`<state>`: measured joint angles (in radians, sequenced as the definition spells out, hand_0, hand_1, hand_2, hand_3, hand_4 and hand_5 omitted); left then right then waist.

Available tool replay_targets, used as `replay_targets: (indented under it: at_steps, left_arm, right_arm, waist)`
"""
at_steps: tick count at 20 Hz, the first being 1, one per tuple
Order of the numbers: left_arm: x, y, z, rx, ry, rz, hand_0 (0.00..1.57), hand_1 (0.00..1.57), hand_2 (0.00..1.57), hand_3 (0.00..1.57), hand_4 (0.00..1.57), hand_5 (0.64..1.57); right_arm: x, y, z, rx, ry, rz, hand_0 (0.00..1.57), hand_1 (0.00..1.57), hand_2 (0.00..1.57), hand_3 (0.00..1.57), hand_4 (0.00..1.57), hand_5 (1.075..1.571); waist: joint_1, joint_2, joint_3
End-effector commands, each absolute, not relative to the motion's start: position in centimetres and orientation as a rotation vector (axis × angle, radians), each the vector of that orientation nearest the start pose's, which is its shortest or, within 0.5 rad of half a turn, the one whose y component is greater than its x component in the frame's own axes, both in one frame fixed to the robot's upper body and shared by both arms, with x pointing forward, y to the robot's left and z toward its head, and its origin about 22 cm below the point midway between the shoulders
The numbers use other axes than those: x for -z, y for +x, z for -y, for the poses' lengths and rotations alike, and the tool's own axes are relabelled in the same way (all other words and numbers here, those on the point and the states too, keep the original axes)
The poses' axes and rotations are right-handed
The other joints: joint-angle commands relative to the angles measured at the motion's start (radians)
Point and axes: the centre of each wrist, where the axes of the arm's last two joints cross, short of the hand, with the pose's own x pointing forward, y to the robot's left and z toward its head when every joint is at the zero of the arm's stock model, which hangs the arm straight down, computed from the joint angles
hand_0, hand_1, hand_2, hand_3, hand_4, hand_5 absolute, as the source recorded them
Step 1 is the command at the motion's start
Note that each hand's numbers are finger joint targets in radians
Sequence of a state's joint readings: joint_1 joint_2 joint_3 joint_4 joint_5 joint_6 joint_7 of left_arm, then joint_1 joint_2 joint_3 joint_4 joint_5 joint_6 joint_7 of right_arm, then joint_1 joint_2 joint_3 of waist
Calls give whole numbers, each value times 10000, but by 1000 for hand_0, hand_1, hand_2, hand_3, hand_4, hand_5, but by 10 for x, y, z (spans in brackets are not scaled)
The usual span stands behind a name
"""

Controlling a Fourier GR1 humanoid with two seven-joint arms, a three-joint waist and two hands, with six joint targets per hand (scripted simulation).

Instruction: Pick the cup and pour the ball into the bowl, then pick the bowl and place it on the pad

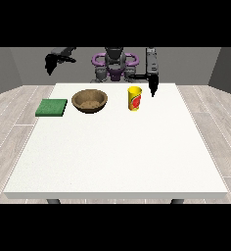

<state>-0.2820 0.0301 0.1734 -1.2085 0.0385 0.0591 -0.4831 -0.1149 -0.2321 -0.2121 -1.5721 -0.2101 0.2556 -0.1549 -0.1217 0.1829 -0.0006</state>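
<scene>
Yellow cup [134, 98] was judged light, rigid; side grasp at mid-height advised. Finger state of nearby hand [152, 86] could not be told.

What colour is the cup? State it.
The cup is yellow with a red marking on its side, seen in the front view.

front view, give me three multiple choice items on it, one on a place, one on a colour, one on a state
1. Where does the wooden bowl sit?
A. between the green pad and the yellow cup
B. on the pad
C. at the table's near edge

2. What colour is the cup?
A. blue
B. yellow with a red mark
C. white

3. How does the cup stand?
A. tipped over the bowl
B. lying on its side
C. upright on the white table

Answers: 1 A, pad at the bowl's left and cup at its right in the view; 2 B, the wall is yellow with red on it; 3 C, its open mouth faces up.
</scene>
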Motion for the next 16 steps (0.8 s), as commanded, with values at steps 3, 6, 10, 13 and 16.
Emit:
replay_targets:
  at_steps: [3, 6, 10, 13, 16]
  left_arm:
    - [40, 324, -222, -1144, 1508, 19383, 0, 0, 0, 0, 0, 1519]
    - [42, 334, -230, -1038, 1233, 19673, 0, 0, 0, 0, 0, 1517]
    - [64, 331, -237, -1127, 1582, 19697, 0, 0, 0, 0, 0, 1520]
    - [73, 332, -220, -1009, 1637, 19851, 0, 0, 0, 0, 0, 1521]
    - [78, 335, -216, -776, 1578, 19704, 0, 0, 0, 0, 0, 1523]
  right_arm:
    - [-49, 271, 336, -896, 773, 18741, 0, 0, 0, 0, 0, 1570]
    - [-51, 282, 344, -901, 688, 19165, 0, 0, 0, 0, 0, 1570]
    - [-45, 270, 344, -1117, 814, 18916, 0, 0, 0, 0, 0, 1571]
    - [-41, 281, 324, -998, 785, 19393, 0, 0, 0, 0, 0, 1571]
    - [-30, 280, 319, -1094, 816, 19057, 0, 0, 0, 0, 0, 1571]
  waist:
    - [-156, 249, 4]
    - [104, 591, 5]
    - [-310, 523, 2]
    - [-204, 1023, 0]
    - [-95, 763, 2]
